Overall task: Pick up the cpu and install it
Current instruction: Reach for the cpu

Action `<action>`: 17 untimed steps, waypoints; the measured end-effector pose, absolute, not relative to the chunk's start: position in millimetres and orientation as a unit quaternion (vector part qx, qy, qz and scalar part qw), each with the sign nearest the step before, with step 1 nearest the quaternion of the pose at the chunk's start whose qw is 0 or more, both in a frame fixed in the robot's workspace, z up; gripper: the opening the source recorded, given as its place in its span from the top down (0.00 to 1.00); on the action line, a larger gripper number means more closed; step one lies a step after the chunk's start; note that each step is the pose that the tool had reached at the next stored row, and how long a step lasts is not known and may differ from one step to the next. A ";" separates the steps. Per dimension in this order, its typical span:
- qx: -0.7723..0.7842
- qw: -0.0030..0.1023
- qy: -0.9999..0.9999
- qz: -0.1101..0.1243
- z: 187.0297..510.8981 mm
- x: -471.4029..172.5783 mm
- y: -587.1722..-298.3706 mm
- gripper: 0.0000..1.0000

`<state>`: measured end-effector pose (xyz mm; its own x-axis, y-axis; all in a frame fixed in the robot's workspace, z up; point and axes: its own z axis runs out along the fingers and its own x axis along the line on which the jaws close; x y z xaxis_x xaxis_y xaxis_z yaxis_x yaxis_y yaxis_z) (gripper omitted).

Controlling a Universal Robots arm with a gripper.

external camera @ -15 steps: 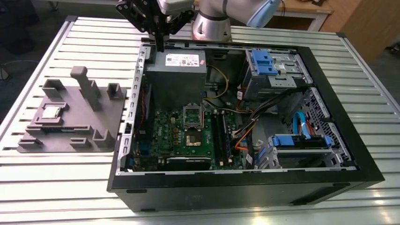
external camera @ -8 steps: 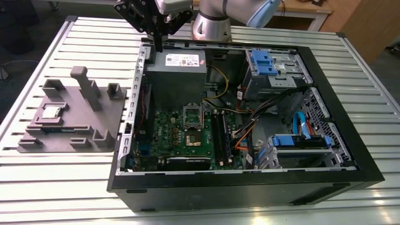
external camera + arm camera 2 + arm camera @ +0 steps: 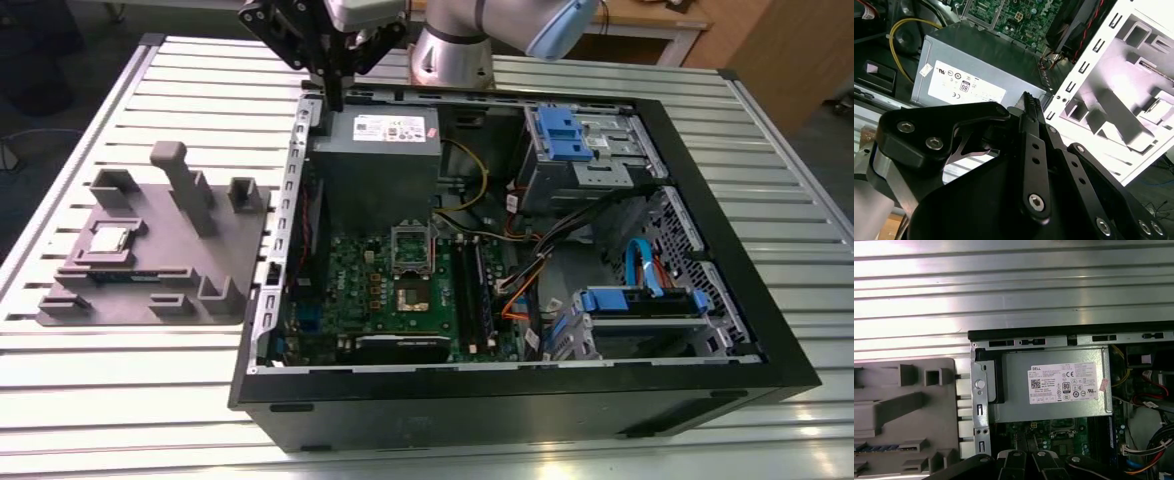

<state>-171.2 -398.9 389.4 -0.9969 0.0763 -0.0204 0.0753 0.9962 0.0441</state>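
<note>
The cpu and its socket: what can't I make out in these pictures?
- cpu, exterior view: too small to show its markings or which way it faces.
- socket, exterior view: too small to tell if it is empty.
- tray, first wrist view: cut off by the picture's edge.
- board, second wrist view: partly behind the power supply, rest cut off by the edge.

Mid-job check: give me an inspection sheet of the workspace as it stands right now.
Surface: slatted metal table, carrying grey fixture tray and open computer case.
Job's things: cpu lies in the tray, untouched.
Clutter: nothing seen.
Grippers: gripper shut, empty, over the case's corner beside the power supply.
Cables: yellow wire, blue cable inside the case.
Surroundings: wooden furniture behind the table.
</note>
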 end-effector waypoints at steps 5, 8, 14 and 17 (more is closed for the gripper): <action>0.038 0.011 0.999 0.022 389.0 -173.4 -398.9 0.90; 0.038 0.010 0.999 0.022 388.8 -174.8 -398.9 0.90; 0.038 0.010 0.999 0.022 388.3 -177.5 -398.9 0.90; 0.038 0.010 0.999 0.022 388.1 -178.8 -398.9 0.90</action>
